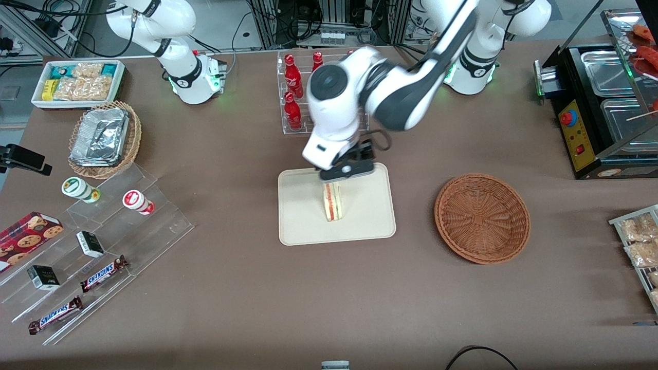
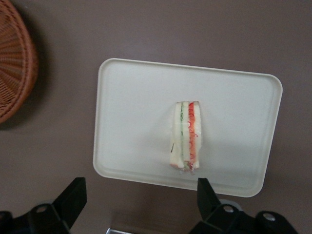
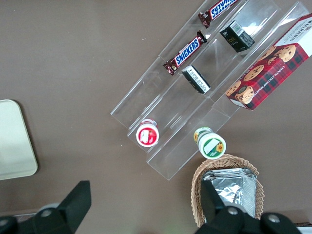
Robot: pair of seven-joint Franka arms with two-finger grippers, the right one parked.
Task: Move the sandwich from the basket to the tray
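The sandwich (image 1: 333,203) stands on its edge on the cream tray (image 1: 370,205), its red and green filling facing up. It also shows in the left wrist view (image 2: 185,139) on the tray (image 2: 136,107). My left gripper (image 1: 343,176) hovers above the tray's edge farther from the front camera, just above the sandwich. In the left wrist view the gripper (image 2: 140,191) is open and empty, with its black fingers (image 2: 73,195) wide apart and clear of the sandwich. The reddish-brown basket (image 1: 482,218) sits empty beside the tray, toward the working arm's end, and its rim shows in the wrist view (image 2: 12,63).
A clear rack of red bottles (image 1: 293,97) stands just farther from the camera than the tray. A clear stepped stand with Snickers bars (image 1: 103,273), a foil-tray basket (image 1: 104,139) and a white snack tub (image 1: 78,82) lie toward the parked arm's end. A black appliance (image 1: 596,113) stands at the working arm's end.
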